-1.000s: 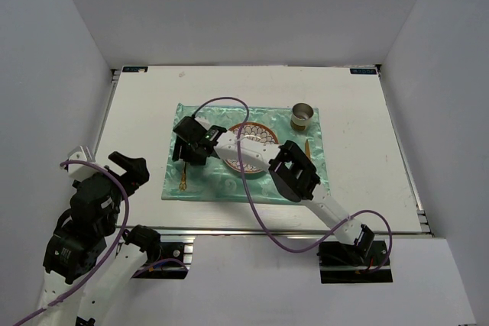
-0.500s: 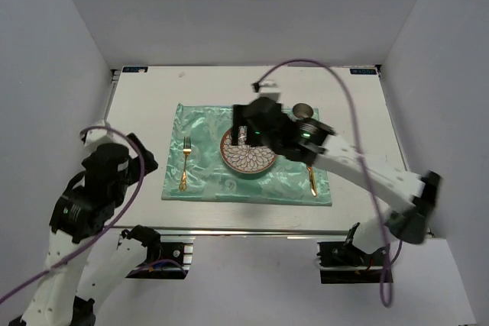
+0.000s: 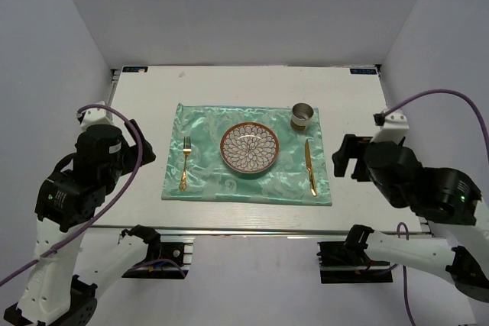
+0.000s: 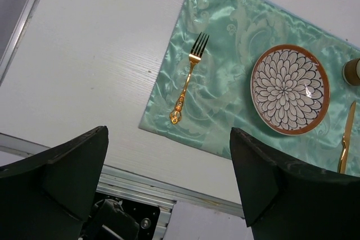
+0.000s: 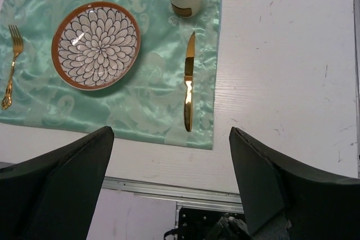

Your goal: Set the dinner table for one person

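**Place setting laid on the white counter, both pincers spread wide and holding nothing**

The white counter (image 3: 137, 112) spreads out on every side of the plate (image 3: 249, 147), with an aluminium rail (image 3: 267, 228) along its near edge and a small blue label (image 3: 362, 72) at each far corner. A shiny mint-green patterned placemat (image 3: 206, 181) lies flat on it, and the plate sits on the placemat's middle. The plate is round, with an orange-brown rim and a dark petal pattern on white.

Left of the plate, apart from it, a gold fork (image 3: 185, 163) lies on the placemat with its tines toward the far edge. Right of the plate, a gold knife (image 3: 309, 166) lies parallel to the fork, its blade pointing away. Beyond the knife and to the plate's far right, a metal cup (image 3: 302, 117) stands upright on the placemat's far right corner.

The left pincer (image 4: 169, 132) is well to the plate's left and nearer the arm bases, raised off the counter, its dark fingers (image 4: 73, 161) far apart with nothing between them. The right pincer (image 5: 171, 131) is well to the plate's right, past the placemat's edge, likewise spread wide and gripping nothing.
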You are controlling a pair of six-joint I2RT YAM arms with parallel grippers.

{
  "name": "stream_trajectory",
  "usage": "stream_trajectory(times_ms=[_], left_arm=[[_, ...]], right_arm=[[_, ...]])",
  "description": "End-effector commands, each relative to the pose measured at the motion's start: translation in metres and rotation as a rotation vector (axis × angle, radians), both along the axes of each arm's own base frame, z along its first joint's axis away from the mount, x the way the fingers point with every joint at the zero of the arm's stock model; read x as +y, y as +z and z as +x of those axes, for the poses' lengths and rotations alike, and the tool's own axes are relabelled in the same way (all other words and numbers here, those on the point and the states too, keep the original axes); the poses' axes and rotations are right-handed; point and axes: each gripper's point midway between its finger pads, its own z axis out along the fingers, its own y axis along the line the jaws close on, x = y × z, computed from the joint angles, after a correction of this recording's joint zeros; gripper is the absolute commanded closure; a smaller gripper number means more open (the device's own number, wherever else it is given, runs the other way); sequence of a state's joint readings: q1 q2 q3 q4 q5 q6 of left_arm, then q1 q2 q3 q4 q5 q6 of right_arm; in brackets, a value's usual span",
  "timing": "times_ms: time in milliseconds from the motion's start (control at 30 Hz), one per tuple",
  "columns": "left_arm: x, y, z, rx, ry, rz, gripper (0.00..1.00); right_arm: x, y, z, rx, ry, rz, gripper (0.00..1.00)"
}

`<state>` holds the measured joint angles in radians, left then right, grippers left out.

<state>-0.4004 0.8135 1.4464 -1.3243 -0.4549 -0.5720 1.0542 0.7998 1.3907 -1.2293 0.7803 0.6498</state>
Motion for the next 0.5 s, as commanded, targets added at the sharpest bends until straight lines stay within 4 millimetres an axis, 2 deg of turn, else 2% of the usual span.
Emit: stream_trajectory(times_ms=[0, 200, 467], left_arm=[[0.009, -0.008, -0.015, 0.06, -0.007, 0.052, 0.02], [0.01, -0.001, -0.015, 0.046, -0.006, 0.048, 0.02], [0.011, -0.005, -0.018, 0.045, -0.005, 0.051, 0.02]], right_arm=[[-0.024, -0.01, -0.01, 0.012, -0.003, -0.062, 0.11], [-0.045, -0.007, -0.024, -0.031, 0.008, 0.02, 0.11], [-0.039, -0.015, -0.02, -0.007, -0.004, -0.012, 0.11]])
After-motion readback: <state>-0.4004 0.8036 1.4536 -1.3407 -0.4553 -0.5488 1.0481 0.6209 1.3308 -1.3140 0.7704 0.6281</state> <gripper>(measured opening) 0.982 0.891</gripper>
